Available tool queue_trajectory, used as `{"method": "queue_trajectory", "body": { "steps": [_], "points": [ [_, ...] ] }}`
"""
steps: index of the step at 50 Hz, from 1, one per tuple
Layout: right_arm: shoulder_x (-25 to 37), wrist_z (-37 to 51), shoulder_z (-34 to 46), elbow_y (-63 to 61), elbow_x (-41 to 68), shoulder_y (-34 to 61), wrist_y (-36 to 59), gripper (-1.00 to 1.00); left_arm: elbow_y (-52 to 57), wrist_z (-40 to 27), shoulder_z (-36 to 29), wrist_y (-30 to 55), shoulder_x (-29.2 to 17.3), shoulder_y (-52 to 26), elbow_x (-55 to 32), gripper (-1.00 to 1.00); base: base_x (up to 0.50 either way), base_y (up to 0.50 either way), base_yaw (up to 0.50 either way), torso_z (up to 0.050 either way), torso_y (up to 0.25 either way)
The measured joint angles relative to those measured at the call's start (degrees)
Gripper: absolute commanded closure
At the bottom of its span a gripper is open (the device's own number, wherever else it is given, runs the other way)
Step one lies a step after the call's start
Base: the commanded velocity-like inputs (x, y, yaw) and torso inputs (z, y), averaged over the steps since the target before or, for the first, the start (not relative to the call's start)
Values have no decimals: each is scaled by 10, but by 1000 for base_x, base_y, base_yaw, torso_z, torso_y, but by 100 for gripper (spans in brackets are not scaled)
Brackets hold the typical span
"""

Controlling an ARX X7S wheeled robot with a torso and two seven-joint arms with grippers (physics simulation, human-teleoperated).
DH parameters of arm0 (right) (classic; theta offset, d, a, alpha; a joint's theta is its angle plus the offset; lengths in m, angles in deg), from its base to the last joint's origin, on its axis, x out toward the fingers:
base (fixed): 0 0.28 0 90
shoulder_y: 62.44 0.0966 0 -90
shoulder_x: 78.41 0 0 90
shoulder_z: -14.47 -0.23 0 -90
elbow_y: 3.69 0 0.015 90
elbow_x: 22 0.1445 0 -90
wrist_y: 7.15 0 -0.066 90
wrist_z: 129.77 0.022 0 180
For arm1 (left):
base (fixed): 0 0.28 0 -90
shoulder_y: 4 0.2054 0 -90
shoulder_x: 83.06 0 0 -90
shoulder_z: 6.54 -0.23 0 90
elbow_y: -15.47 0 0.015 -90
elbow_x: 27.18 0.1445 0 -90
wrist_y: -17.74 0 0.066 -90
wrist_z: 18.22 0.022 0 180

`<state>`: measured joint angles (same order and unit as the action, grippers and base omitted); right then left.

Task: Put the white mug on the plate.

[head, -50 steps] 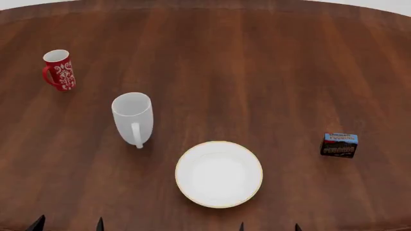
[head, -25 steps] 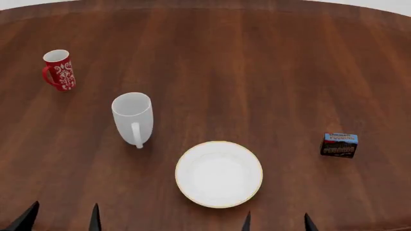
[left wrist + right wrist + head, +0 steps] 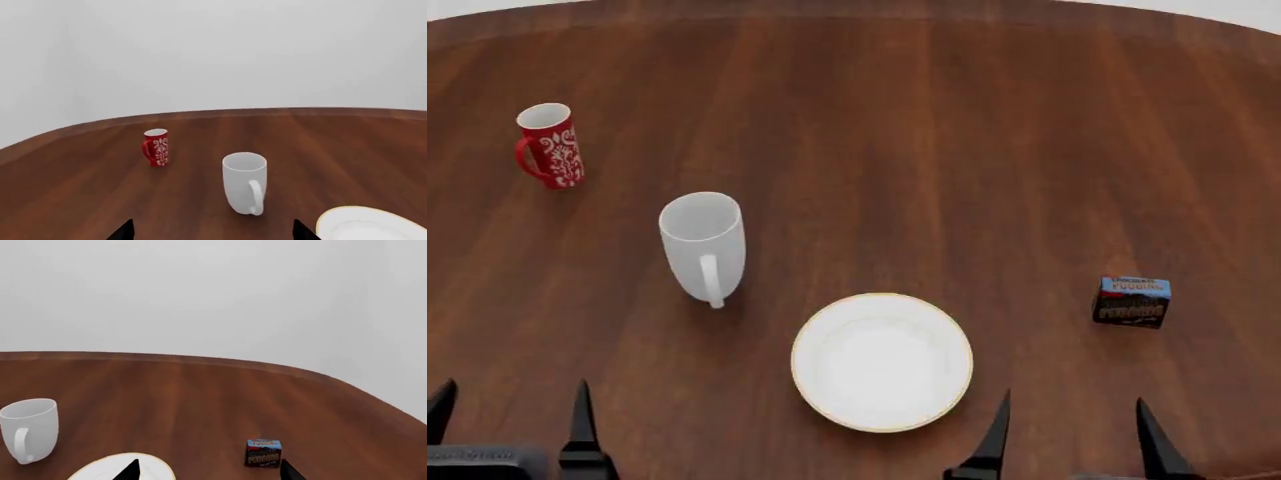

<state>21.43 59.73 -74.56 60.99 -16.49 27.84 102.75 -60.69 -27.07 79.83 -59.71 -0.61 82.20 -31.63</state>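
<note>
The white mug stands upright on the wooden table, handle toward me, left of and beyond the plate. The plate is empty. The mug also shows in the left wrist view and the right wrist view; the plate's edge shows in both. My left gripper is open near the front edge, well short of the mug. My right gripper is open at the plate's front right. Both are empty.
A small red mug with a white floral pattern stands at the far left. A small dark box with a blue top sits at the right. The table's far edge curves across the back.
Both grippers have come forward into the head view from the near edge; their fingertips show longer now. The mug, plate and other objects have not moved.
</note>
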Motion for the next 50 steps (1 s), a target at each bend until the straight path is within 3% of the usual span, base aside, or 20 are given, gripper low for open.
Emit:
{"method": "queue_trajectory", "body": {
  "steps": [28, 50],
  "points": [
    [23, 74, -139, -172, 39, -18, 171, -100, -6, -5, -10, 9, -10, -27, -20, -100, 0, 0, 0, 0, 0],
    [19, 85, -210, -222, 71, -53, 189, -100, -13, -5, -27, 3, -14, -35, -33, -100, 8, 0, 0, 0, 0]
  ]
}}
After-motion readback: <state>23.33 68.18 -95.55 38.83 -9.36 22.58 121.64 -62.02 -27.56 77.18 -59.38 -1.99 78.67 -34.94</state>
